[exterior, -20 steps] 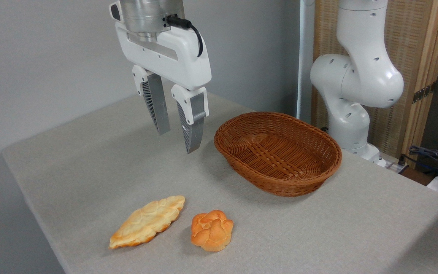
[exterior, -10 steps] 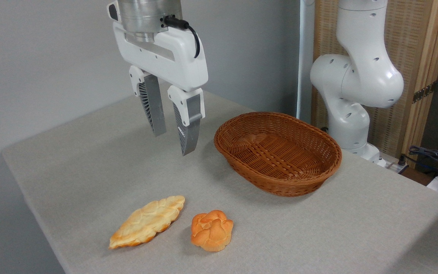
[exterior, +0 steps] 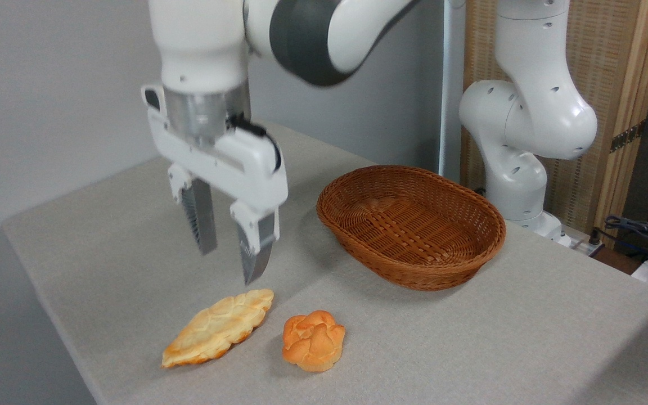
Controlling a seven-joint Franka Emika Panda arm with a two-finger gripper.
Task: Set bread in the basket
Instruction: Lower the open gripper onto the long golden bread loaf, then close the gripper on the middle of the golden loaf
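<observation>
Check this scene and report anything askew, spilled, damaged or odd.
Nothing stands out. The oval brown wicker basket sits upright and empty, the flat leaf-shaped golden bread and the round orange-brown bun lie whole on the grey table, and the open end effector hangs above the bread.

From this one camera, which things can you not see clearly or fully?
- Basket: its near inner wall is hidden by its own front rim.
- Bread and bun: their undersides lie against the table, unseen.
- Gripper: blurred by motion; its height above the bread cannot be judged from this single view.
- Arm: its upper links are cut off by the top edge.
- Table: its near side is cut off by the bottom edge.
</observation>
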